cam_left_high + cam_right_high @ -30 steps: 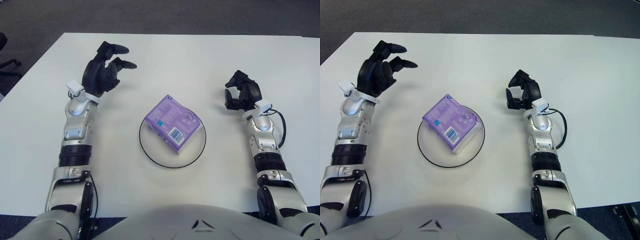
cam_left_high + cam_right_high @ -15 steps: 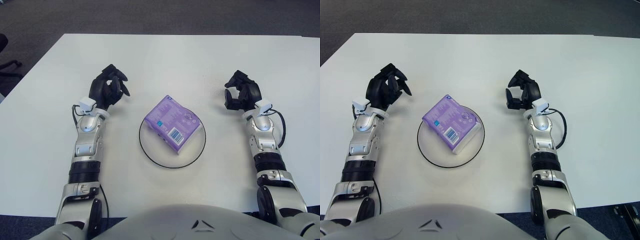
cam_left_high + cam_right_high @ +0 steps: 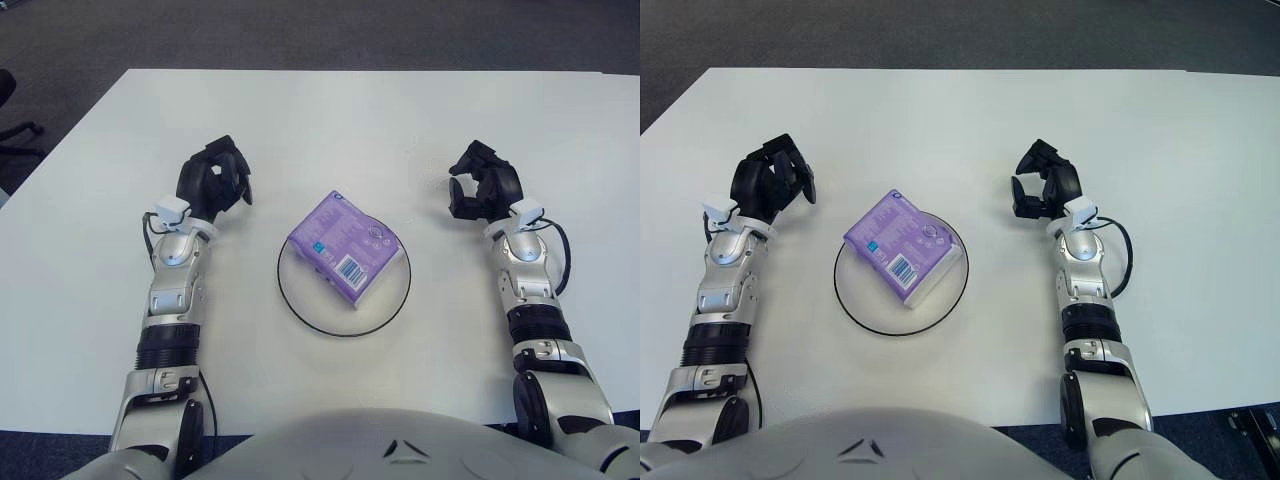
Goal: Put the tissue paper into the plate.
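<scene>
The purple tissue pack [image 3: 346,243] lies inside the round plate [image 3: 300,305] at the middle of the white table [image 3: 330,120]. The left hand [image 3: 212,183] shows left of the plate, fingers curled, holding nothing. The right hand [image 3: 482,192] shows right of it, likewise curled and empty.

1 tissue pk [image 3: 345,243], 1 plate [image 3: 300,312], 2 robot hands

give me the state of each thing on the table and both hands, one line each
tissue pack: lying flat inside the plate, held by neither hand
plate: flat on the table, holding the tissue pack
left hand: left of the plate, fingers curled, holding nothing
right hand: right of the plate, fingers curled, holding nothing
</scene>
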Action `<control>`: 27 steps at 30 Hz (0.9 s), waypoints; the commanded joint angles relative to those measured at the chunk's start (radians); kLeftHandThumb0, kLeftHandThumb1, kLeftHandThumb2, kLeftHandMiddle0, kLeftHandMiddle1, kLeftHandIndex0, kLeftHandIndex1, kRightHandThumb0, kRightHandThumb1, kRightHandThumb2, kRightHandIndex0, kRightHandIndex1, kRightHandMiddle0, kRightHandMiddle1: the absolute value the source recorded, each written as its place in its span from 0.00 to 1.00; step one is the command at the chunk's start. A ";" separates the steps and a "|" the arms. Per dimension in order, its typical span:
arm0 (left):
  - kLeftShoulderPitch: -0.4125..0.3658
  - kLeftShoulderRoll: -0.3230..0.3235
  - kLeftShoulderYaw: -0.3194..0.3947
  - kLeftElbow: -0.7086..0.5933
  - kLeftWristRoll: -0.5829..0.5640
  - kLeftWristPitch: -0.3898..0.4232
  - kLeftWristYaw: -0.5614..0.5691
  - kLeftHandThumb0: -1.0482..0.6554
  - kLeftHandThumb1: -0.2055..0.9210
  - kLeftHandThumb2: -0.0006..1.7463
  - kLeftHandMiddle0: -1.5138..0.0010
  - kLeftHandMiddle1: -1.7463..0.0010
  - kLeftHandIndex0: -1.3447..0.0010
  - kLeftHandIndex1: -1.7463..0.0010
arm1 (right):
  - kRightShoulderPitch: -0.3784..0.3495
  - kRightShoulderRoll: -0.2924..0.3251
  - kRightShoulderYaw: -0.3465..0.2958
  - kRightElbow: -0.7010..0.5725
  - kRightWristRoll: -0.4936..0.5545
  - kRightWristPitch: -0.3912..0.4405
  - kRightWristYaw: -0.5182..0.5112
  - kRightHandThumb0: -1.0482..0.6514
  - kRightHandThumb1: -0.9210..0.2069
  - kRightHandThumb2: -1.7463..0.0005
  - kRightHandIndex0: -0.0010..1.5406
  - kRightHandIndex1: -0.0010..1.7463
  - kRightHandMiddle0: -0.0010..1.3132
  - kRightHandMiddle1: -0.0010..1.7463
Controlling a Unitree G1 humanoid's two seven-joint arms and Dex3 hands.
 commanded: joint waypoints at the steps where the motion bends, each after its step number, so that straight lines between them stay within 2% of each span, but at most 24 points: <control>1: 0.082 -0.051 -0.001 0.041 -0.007 0.007 0.017 0.35 0.88 0.50 0.12 0.00 0.22 0.00 | 0.165 0.070 -0.002 0.097 0.024 -0.006 0.002 0.35 0.46 0.31 0.84 1.00 0.42 1.00; 16: 0.119 -0.087 -0.006 0.123 -0.011 -0.009 0.023 0.36 0.86 0.51 0.13 0.00 0.25 0.00 | 0.167 0.070 -0.005 0.093 0.023 -0.009 0.005 0.35 0.46 0.31 0.85 1.00 0.41 1.00; 27: 0.098 -0.103 0.019 0.214 -0.048 -0.016 0.002 0.37 0.83 0.52 0.12 0.00 0.25 0.00 | 0.168 0.073 -0.009 0.091 0.016 -0.012 0.001 0.35 0.46 0.31 0.85 1.00 0.42 1.00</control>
